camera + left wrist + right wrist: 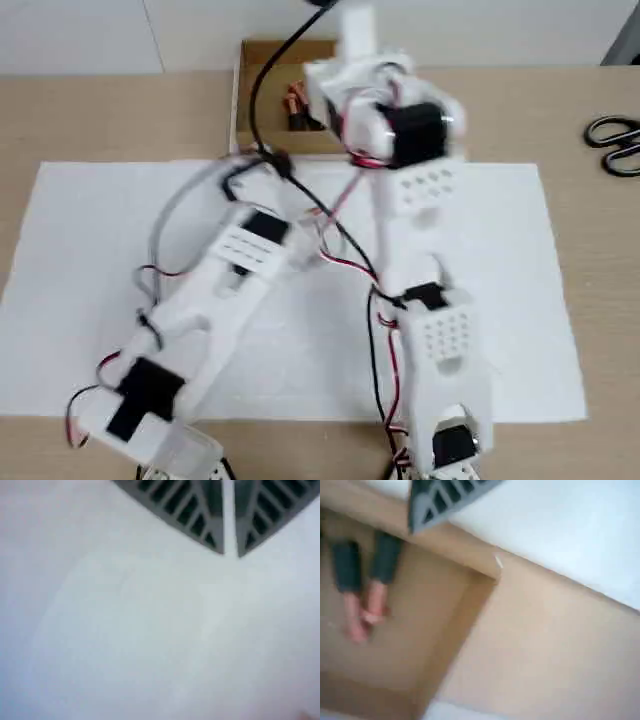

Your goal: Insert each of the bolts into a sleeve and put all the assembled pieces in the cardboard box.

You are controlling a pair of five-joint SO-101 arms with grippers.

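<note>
The cardboard box (238,100) stands at the back of the table, past the white paper. More than two assembled pieces (298,108) lie inside it. In the right wrist view two show a dark sleeve (385,557) with an orange-pink bolt (372,602) sticking out. My right gripper (427,510) hangs over the box's edge (470,575), above and beside the pieces. Over the bare white paper (125,640), my left gripper (231,552) is slightly open, its dark ribbed fingers (200,515) nearly meeting with nothing between them.
A white paper sheet (100,300) covers the middle of the wooden table. Black scissors (612,143) lie at the far right. Loose cables (330,240) run between the two arms near the box's front wall.
</note>
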